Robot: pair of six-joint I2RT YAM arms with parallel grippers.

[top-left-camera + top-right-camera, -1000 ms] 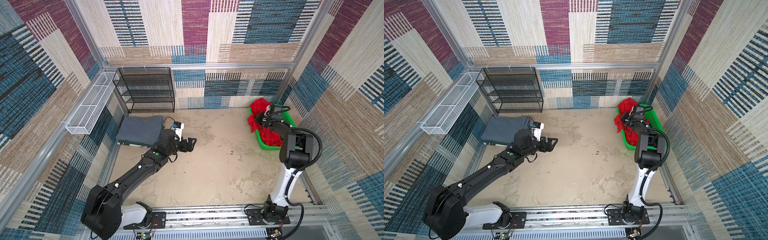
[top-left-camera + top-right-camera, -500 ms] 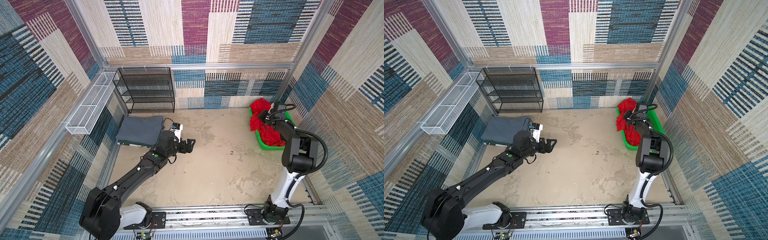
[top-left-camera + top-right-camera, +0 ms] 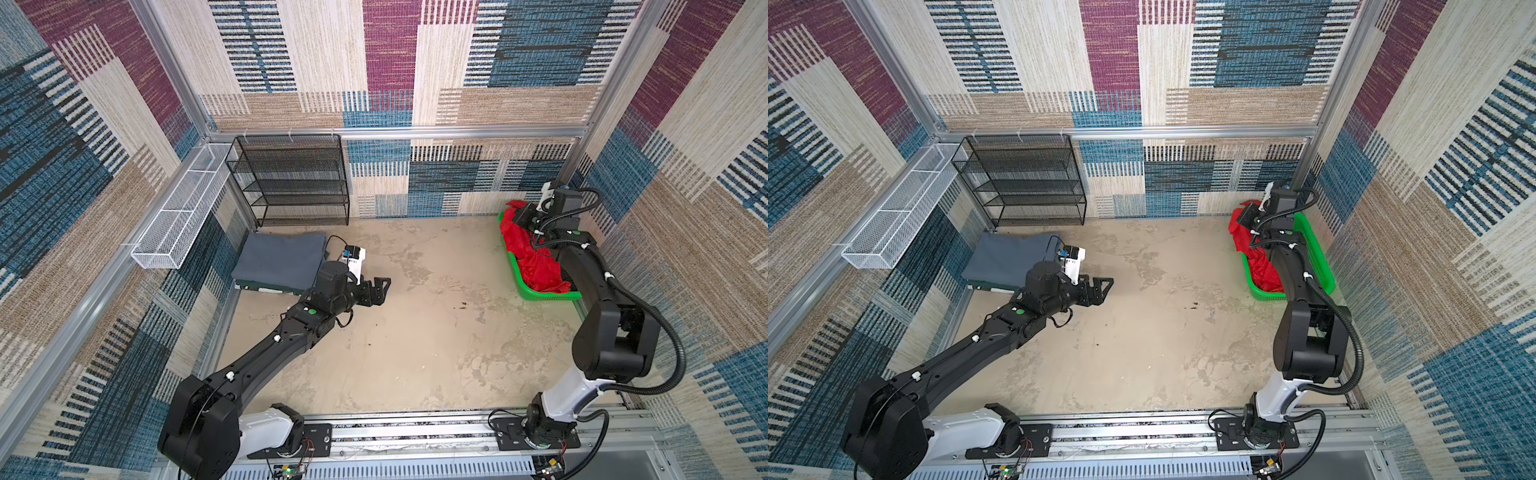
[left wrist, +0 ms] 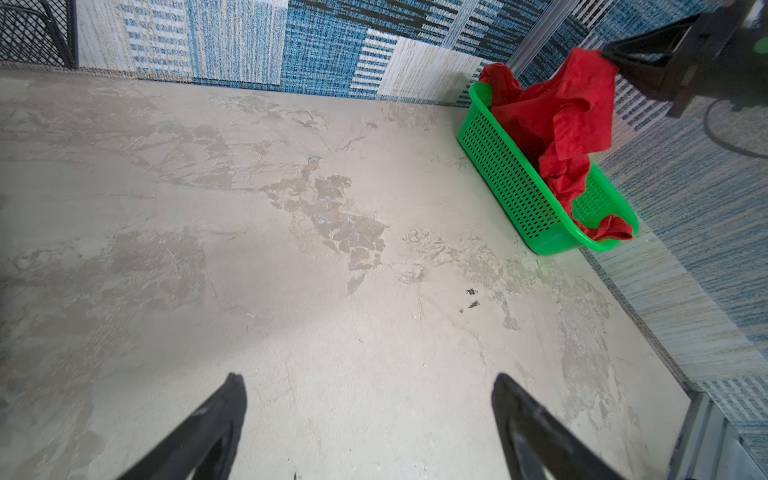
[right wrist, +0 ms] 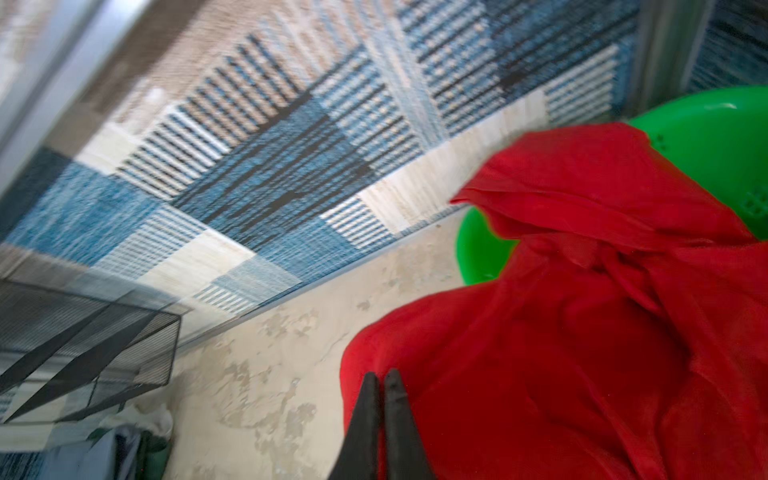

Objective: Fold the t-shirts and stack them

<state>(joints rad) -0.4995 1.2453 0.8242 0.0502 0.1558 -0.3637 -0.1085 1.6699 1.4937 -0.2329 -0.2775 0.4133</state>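
Right wrist view: we are clenching the right tool (image 5: 380, 380) on the red shirt (image 5: 582, 332), whose rest is hanging into the green basket (image 5: 706, 124). We are holding the left tool (image 4: 370, 384) spread wide above the tabletop (image 4: 291, 270), near the folded grey shirt (image 3: 278, 259) by the black rack (image 3: 291, 178).

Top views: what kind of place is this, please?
Likely a robot test cell, not a home: an aluminium frame, carpet-tiled walls, and a left arm and right arm mounted on a rail.
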